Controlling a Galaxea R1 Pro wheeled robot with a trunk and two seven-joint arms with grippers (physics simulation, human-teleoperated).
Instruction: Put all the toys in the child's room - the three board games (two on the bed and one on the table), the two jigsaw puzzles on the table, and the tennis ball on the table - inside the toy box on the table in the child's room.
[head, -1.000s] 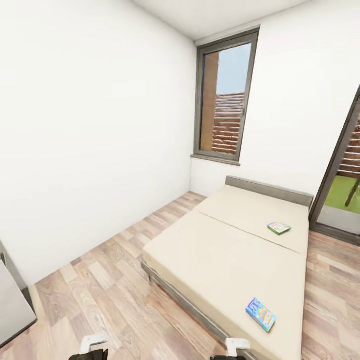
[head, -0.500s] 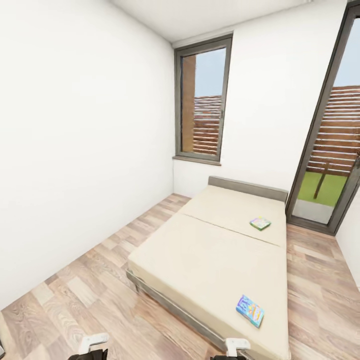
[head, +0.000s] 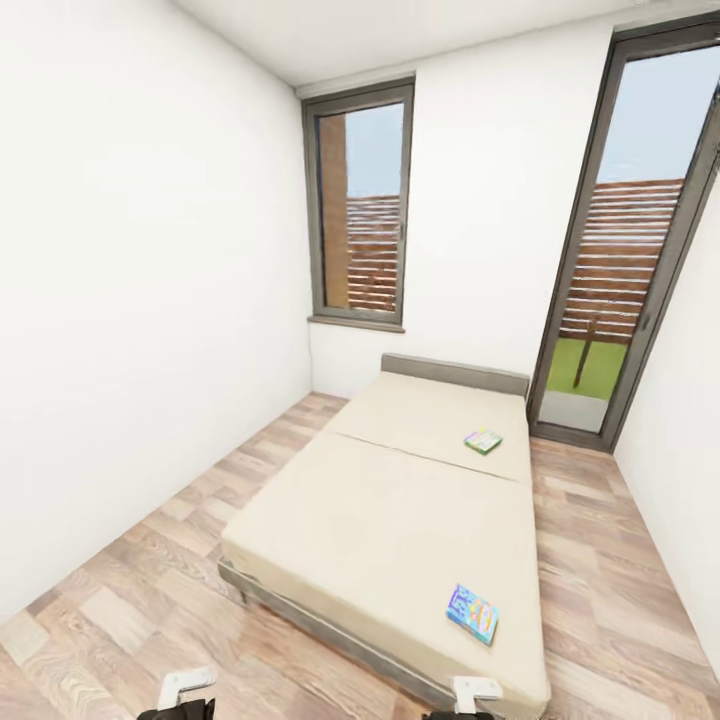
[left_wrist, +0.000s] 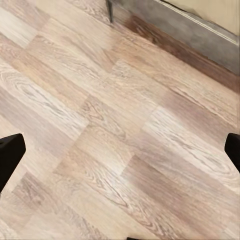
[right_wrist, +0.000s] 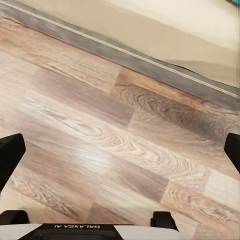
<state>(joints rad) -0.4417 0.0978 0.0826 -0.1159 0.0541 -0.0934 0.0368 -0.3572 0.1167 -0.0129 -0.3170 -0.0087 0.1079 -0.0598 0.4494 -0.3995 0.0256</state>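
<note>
The bed (head: 400, 500) is cut off at the lower edge of the head view, its near right corner lost there. The two board games (head: 472, 613) on it are too small for their covers to be read. In the left wrist view the left gripper (left_wrist: 120, 150) shows just dark fingertips (left_wrist: 10, 150) at the side edges; the right gripper (right_wrist: 120, 155) likewise.

Two board games (head: 472, 613) on bed (head: 390, 505)

window (head: 361, 205) far wall | glass door (head: 617, 250) right | outdoors: fence, perhaps lawn
</note>
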